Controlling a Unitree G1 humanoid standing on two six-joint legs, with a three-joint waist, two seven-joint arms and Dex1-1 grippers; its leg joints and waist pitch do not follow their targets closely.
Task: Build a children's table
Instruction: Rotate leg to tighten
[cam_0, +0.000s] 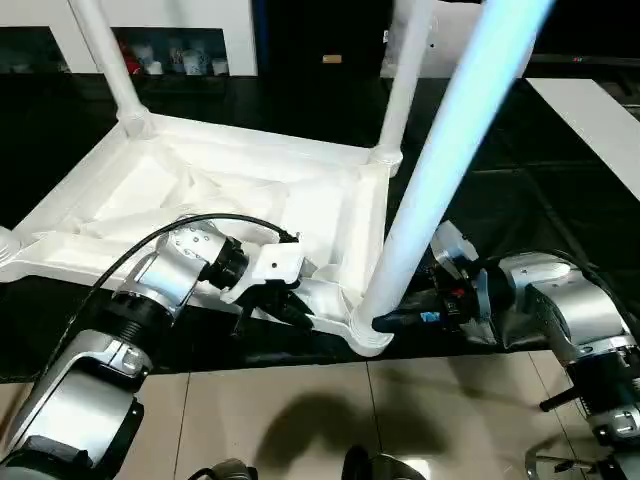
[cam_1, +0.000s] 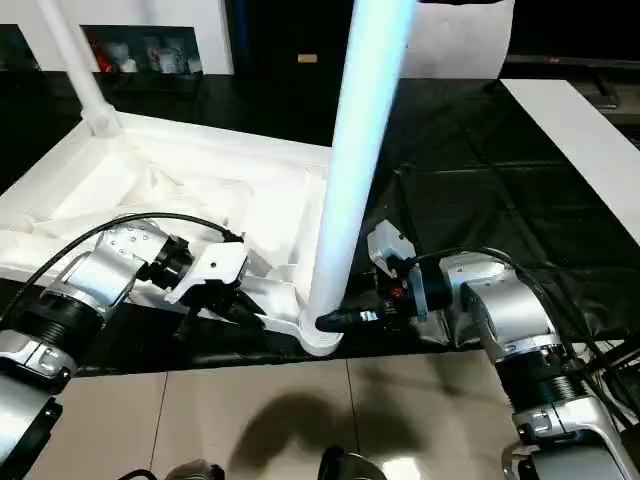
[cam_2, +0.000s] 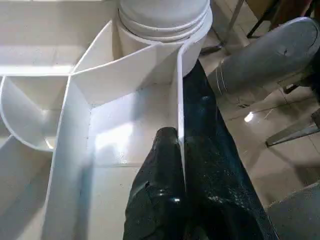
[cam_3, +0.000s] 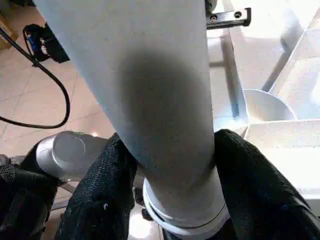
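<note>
From the head, looking down: finds the children's table (cam_0: 330, 210) upside down on the black table (cam_0: 560, 210), ribbed hollow upward, with two far legs (cam_0: 110, 60) upright at the back corners. Finds a third leg (cam_0: 440, 170) planted in the near corner socket, long axis rising steeply toward the camera. Places the left tool (cam_0: 283, 300) just left of that socket, on the near rim, and the right tool (cam_0: 400, 322) level at the base of the third leg, reaching in from the right.

Along the left wrist: shows black fingers (cam_2: 160, 185) clenched on the thin rim wall (cam_2: 179, 100), one on each side, with the socket (cam_2: 162, 20) just ahead.

Along the right wrist: shows fingers (cam_3: 100, 185) pressed against both flanks of the third leg just above its collar, grasping it across its axis.

Judging by this: looks like seating or twisting the third leg home; falls to the right arm, already on it, with the left merely steadying the top.
</note>
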